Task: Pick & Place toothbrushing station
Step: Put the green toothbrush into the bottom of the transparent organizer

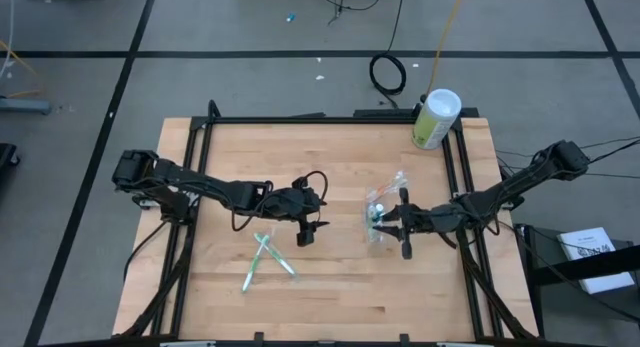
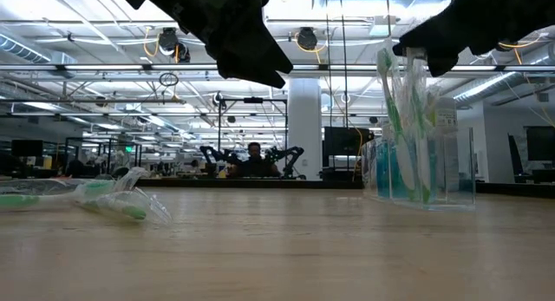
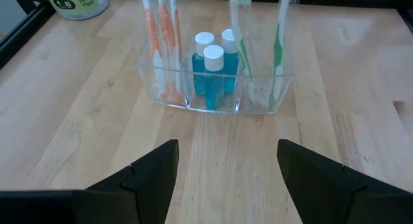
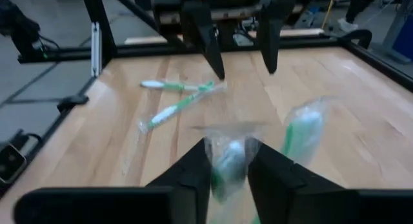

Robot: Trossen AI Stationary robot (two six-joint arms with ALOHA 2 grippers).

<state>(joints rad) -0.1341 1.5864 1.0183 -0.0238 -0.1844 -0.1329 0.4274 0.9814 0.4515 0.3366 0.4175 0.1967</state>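
Your clear plastic holder [image 3: 213, 88] stands upright on the right half of the wooden table [image 1: 330, 287], already stocked with orange-handled brushes [image 3: 162, 50], green-handled brushes [image 3: 277, 53] and three small blue bottles with white caps [image 3: 213, 72], so most of the station looks set. What is left, by my reading, are the two wrapped green toothbrushes [image 1: 262, 259] lying crossed on the boards near the left arm (they look slim, light and slippery in their crinkly film). The right gripper [image 4: 229, 169] sits right at the holder with a wrapped green brush [image 4: 227, 162] between its fingers; the jaws are narrow, and you cannot tell from here whether they grip it or are letting go. The left gripper [image 3: 226, 179] hovers between the holder and the loose brushes, jaws well apart and holding nothing. A pale-green canister with a white lid [image 1: 436, 117] stands at the far edge, well apart. The holder is hard, glossy and see-through with thin dividing walls.
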